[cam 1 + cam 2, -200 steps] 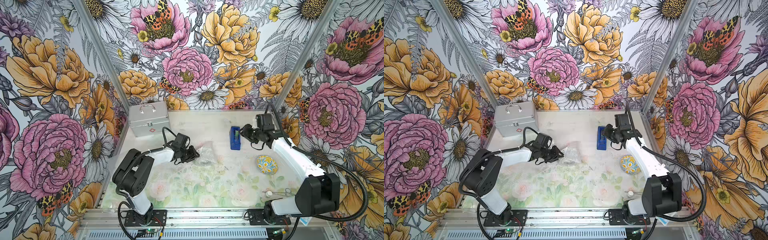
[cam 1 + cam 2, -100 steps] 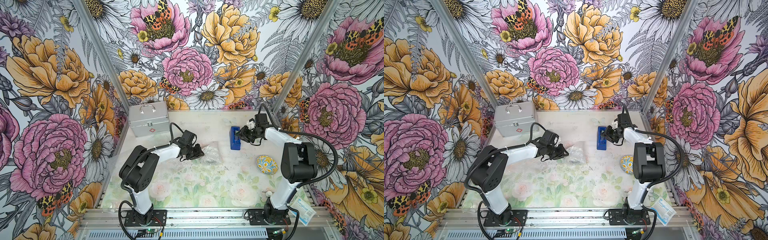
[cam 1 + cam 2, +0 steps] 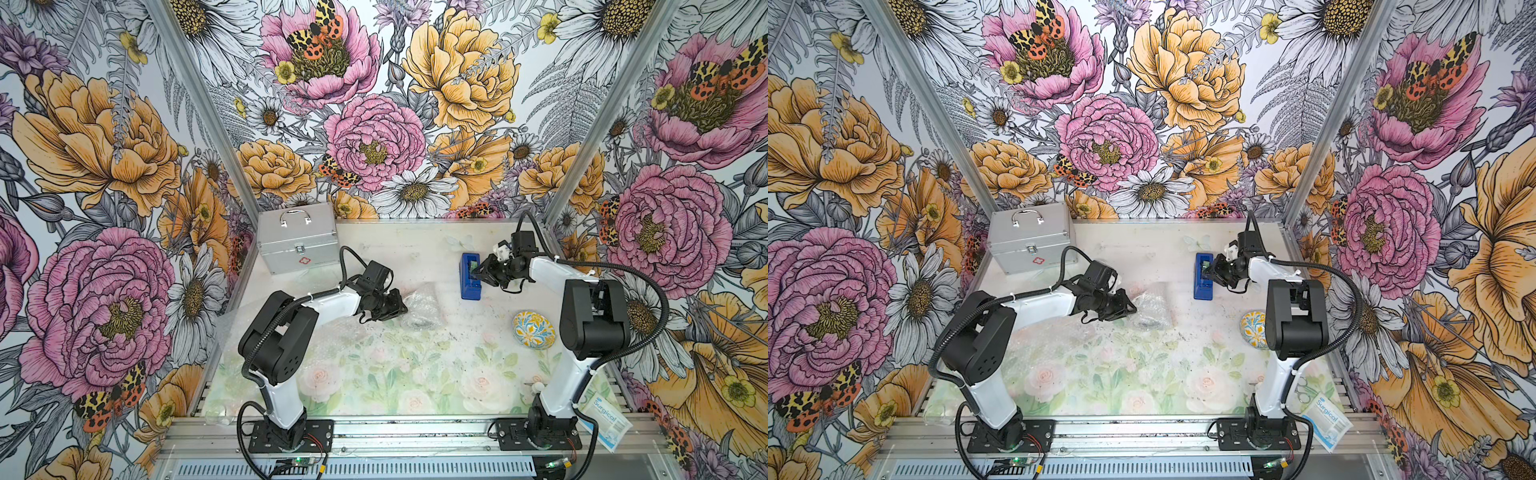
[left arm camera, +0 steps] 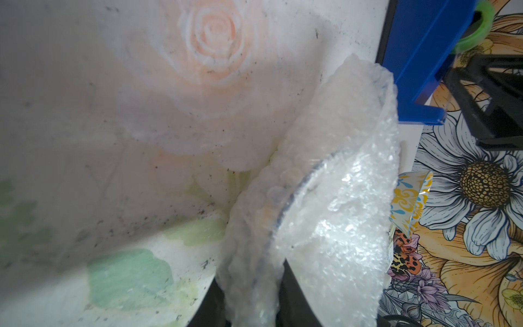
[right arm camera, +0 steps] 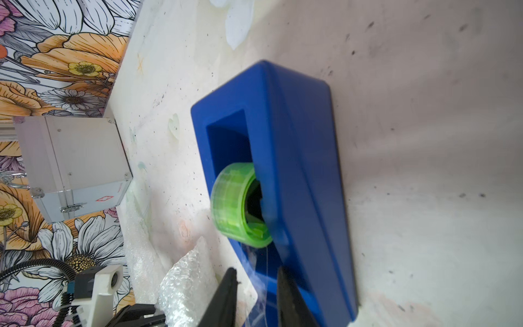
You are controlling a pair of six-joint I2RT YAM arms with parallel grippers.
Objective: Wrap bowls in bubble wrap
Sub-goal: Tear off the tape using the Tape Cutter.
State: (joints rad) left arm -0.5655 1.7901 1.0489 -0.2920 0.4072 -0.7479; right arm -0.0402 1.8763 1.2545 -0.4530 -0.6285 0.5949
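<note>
Left gripper (image 3: 398, 308) clamped on edge of bubble wrap bundle (image 3: 422, 306), mid-table. Right gripper (image 3: 477, 272) narrow, jaws slightly apart, at tape dispenser (image 3: 469, 286), clear strand between them. Unwrapped bowl (image 3: 534, 330) at right side, well apart from both.

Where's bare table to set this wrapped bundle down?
Free: front-centre mat between the flat bubble wrap sheet and the bowl; back strip between metal case and tape dispenser. Crowded: around the wrapped bundle in the left pincer.
</note>
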